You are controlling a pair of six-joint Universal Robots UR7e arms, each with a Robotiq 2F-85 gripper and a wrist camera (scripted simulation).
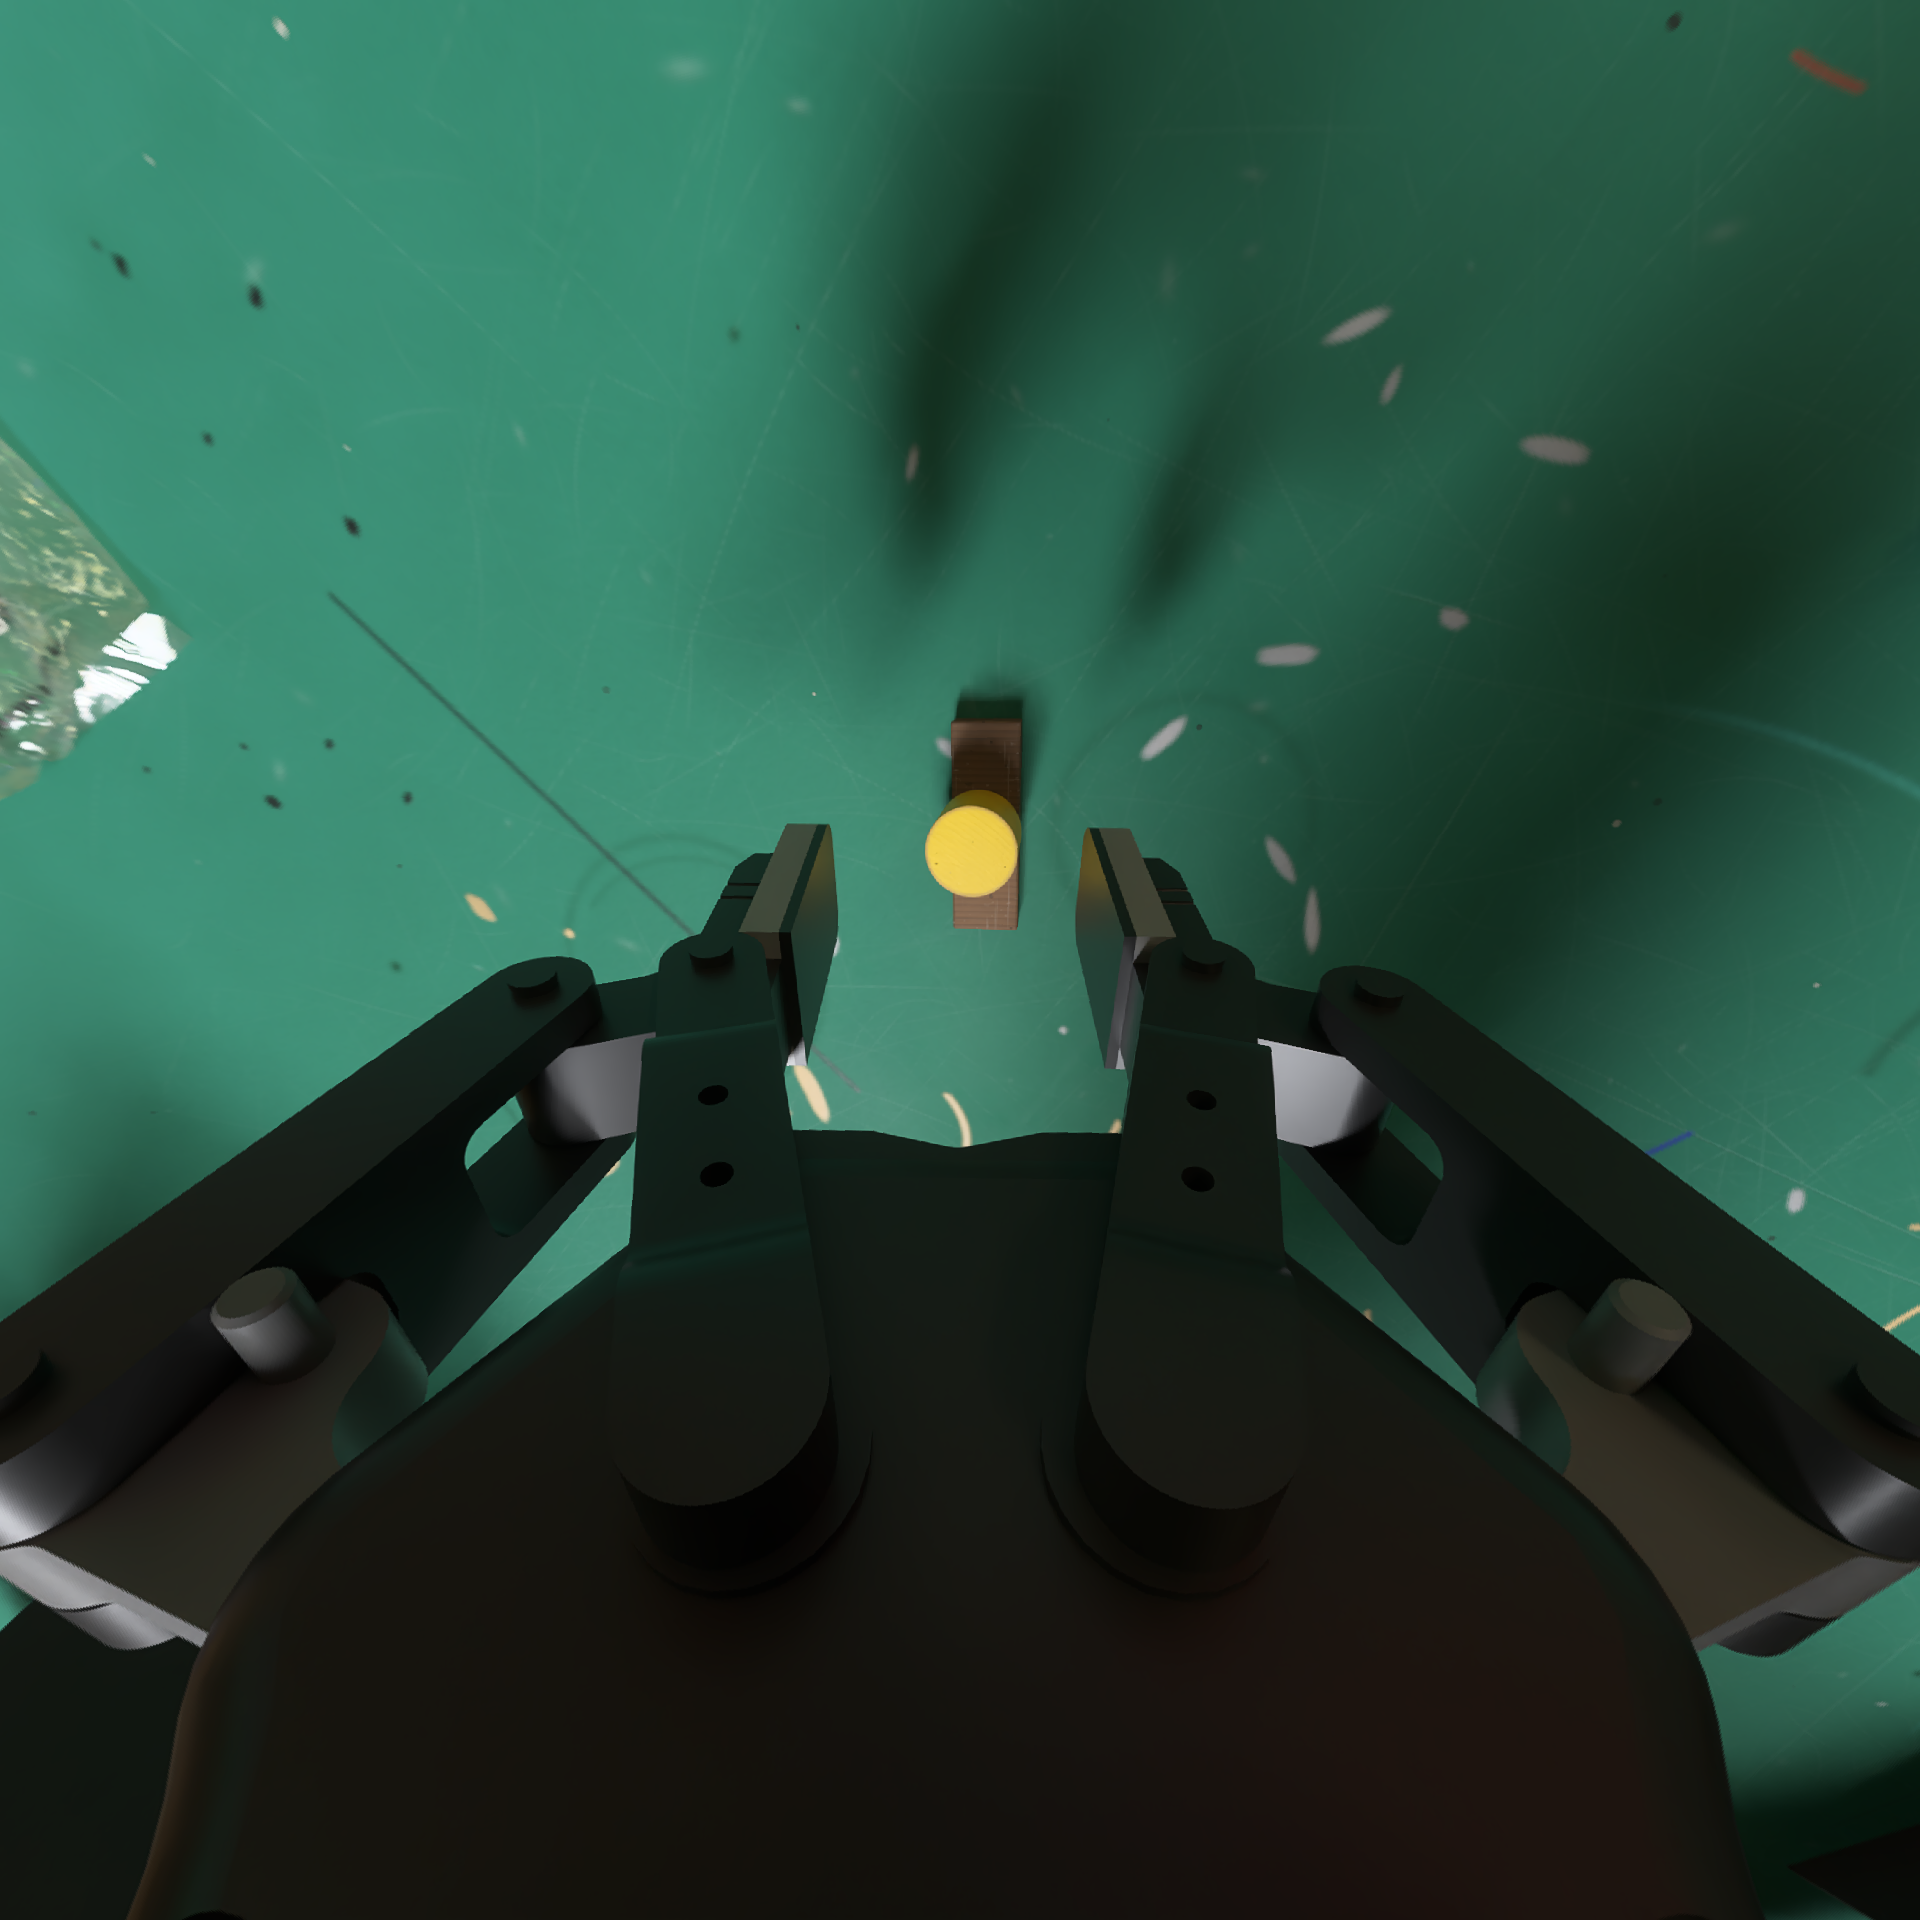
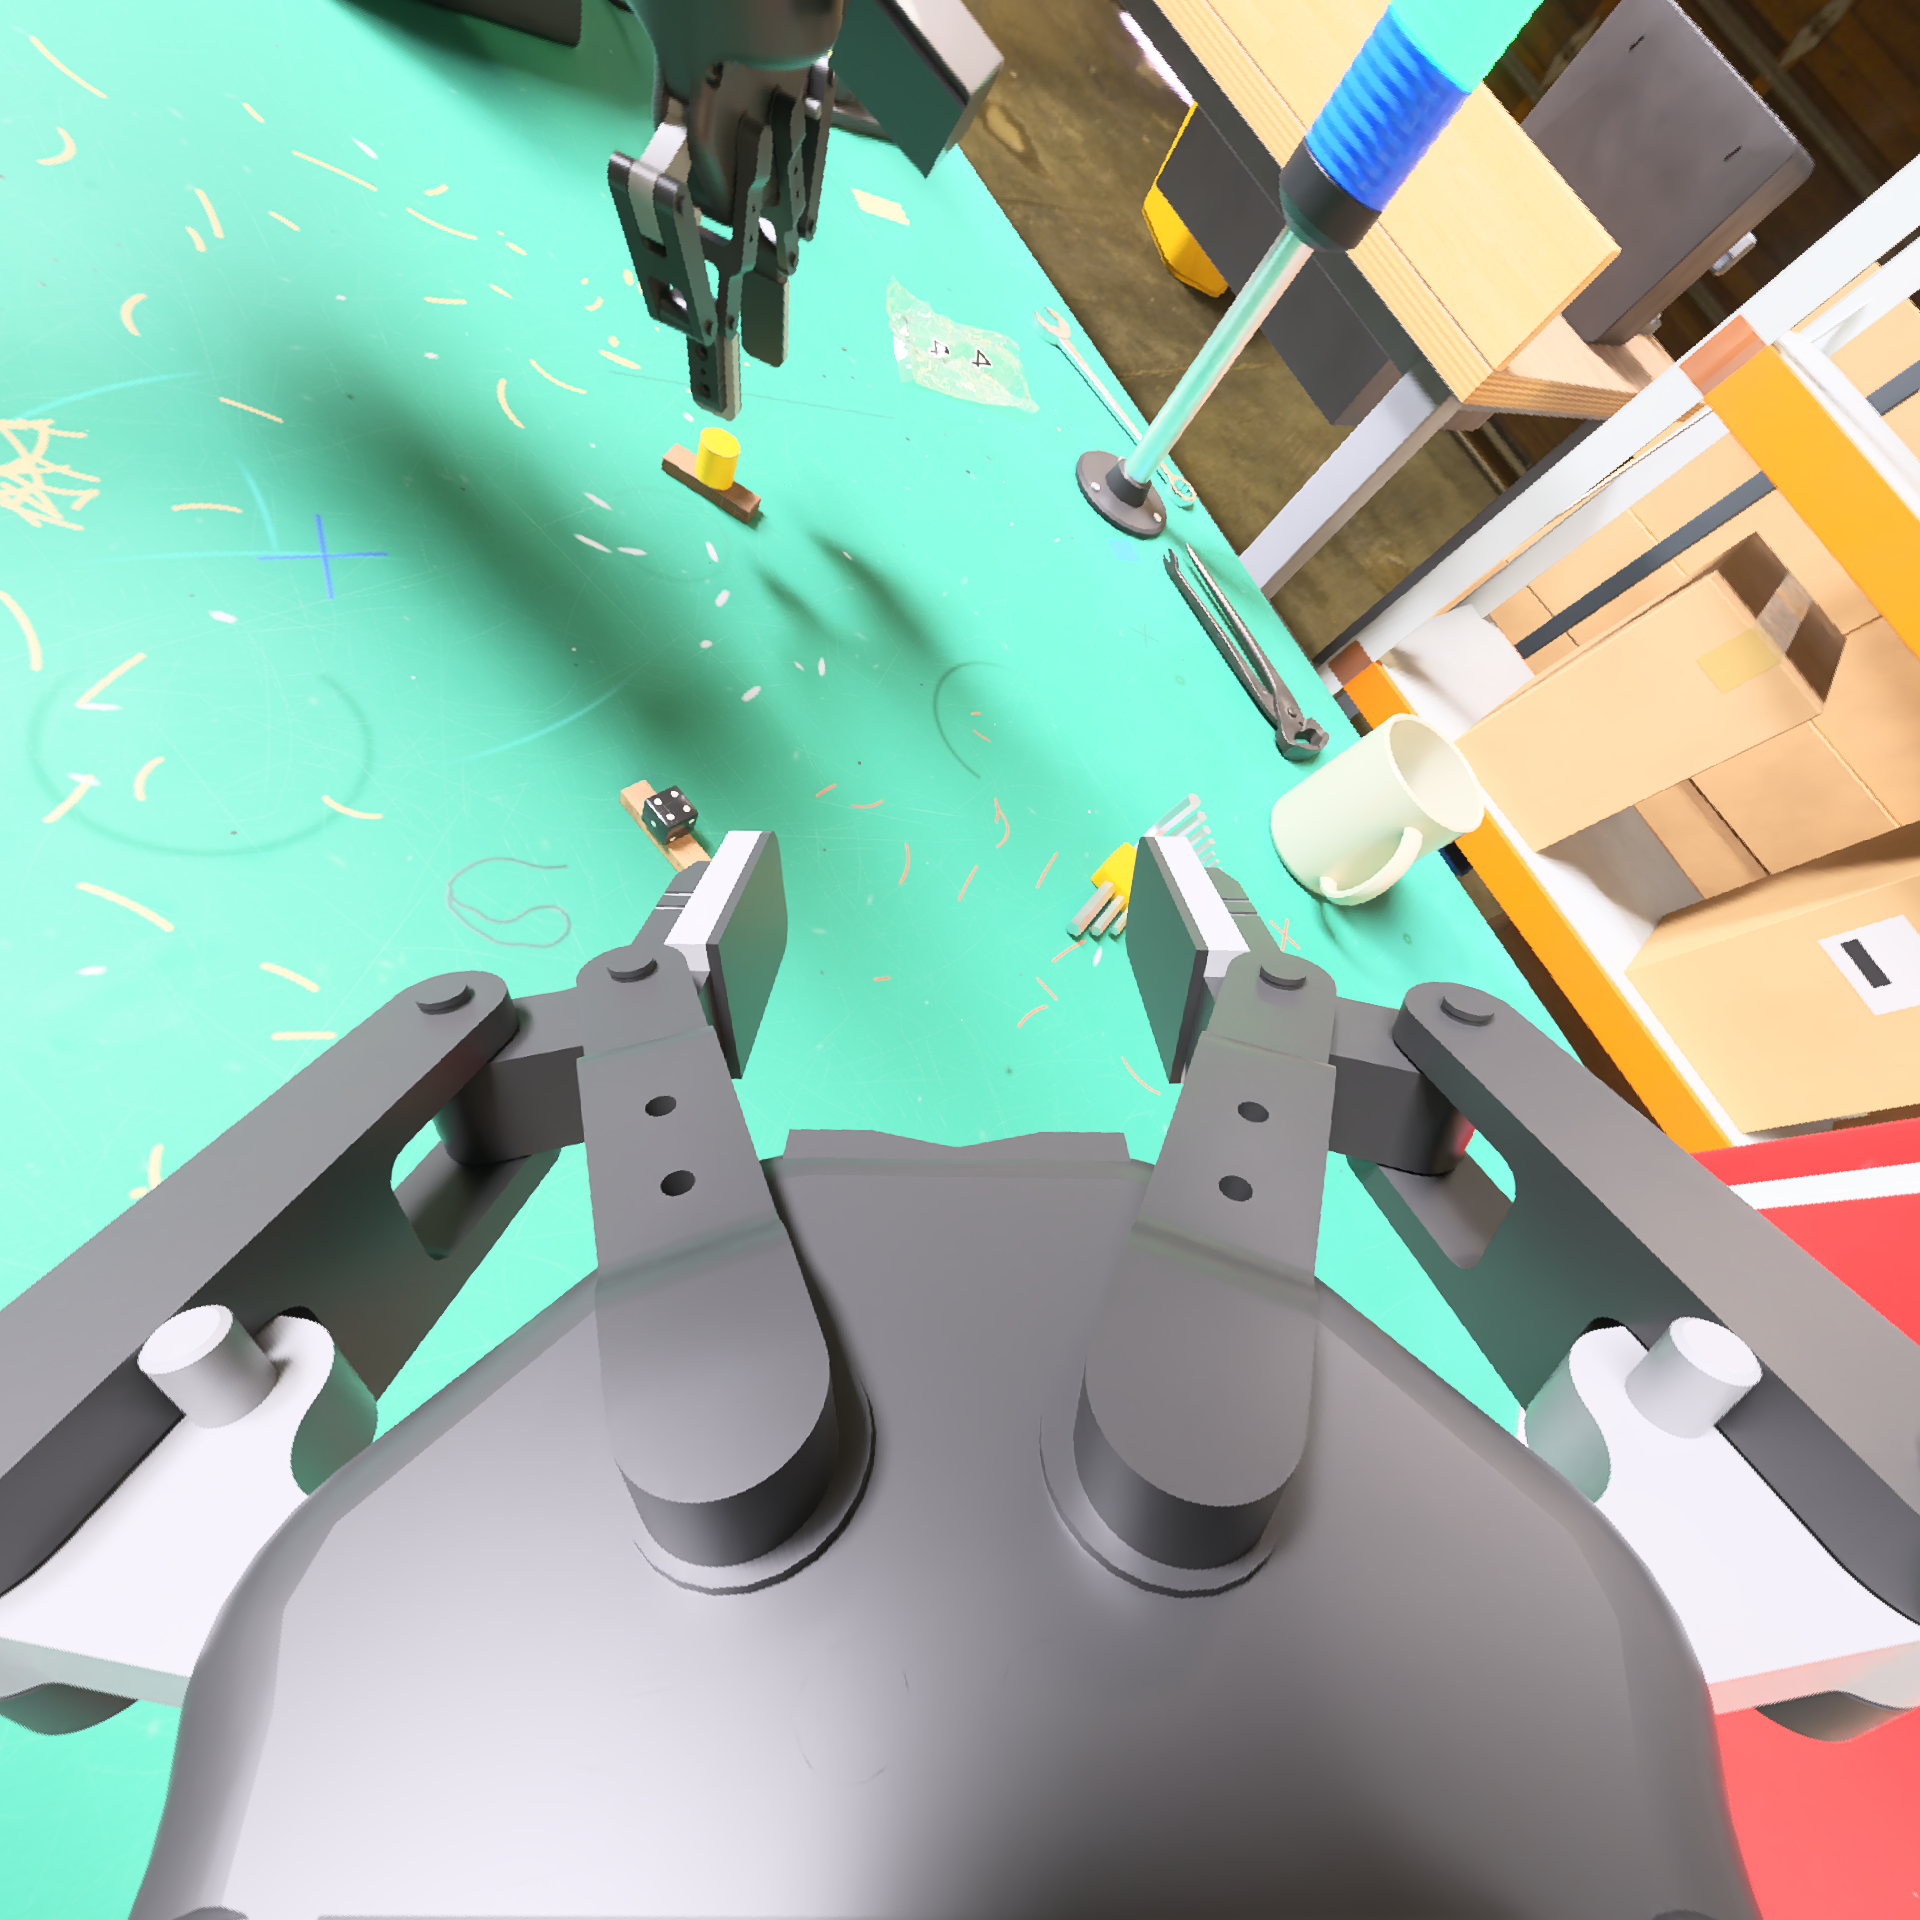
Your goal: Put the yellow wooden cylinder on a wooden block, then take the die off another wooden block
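Cylinder placed, die remains

Below my released left claw (image 1: 956, 883), the yellow wooden cylinder (image 1: 971, 844) stands on a brown wooden block (image 1: 985, 769); ahead-left of my released right claw (image 2: 956, 914), the black die (image 2: 668, 814) sits on a pale wooden block (image 2: 665, 831).

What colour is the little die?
Black with white dots, best seen in the right wrist view.

Cylinder: a short yellow wooden cylinder (image 2: 717, 455) stands upright on a flat brown wooden block (image 2: 713, 488), well in from the table's edges.
Die: a small black die with white pips (image 2: 668, 812) sits on a lighter tan wooden block (image 2: 665, 831), well apart from the cylinder.
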